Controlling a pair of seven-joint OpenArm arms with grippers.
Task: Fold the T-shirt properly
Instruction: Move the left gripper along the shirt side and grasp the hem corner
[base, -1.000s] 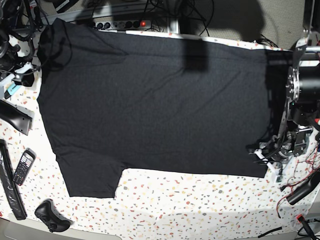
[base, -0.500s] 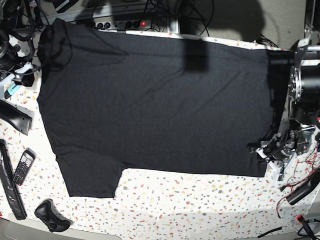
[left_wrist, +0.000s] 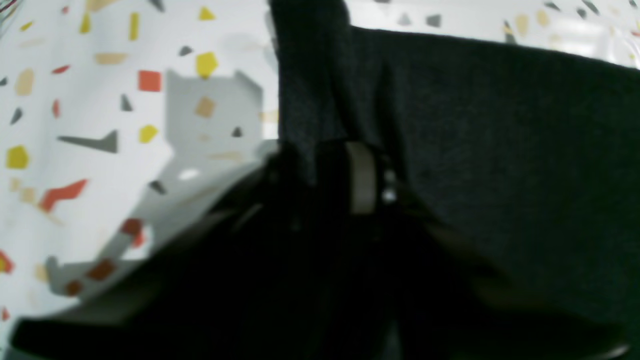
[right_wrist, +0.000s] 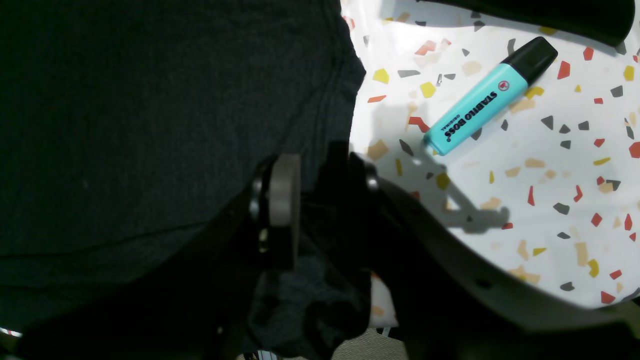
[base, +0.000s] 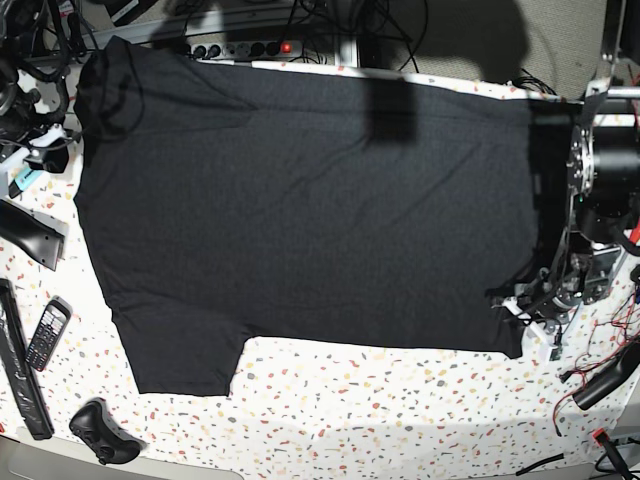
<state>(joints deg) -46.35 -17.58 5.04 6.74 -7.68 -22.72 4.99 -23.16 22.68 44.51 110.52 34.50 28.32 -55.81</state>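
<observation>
The black T-shirt lies spread flat over most of the speckled table, print not showing, one sleeve at front left. My left gripper is at the shirt's front right hem corner. In the left wrist view it is closing on a raised fold of the shirt. In the right wrist view my right gripper is part open above the shirt's edge, with nothing between the fingers. I can make out the right gripper itself in the base view.
A turquoise highlighter lies on the table beside the right gripper. A phone, long black bars and a black controller sit at the left. A power strip is behind the shirt. Cables trail at the right.
My left gripper has shifted slightly left with the hem corner, which has pulled in a little. The rest of the shirt has not moved.
</observation>
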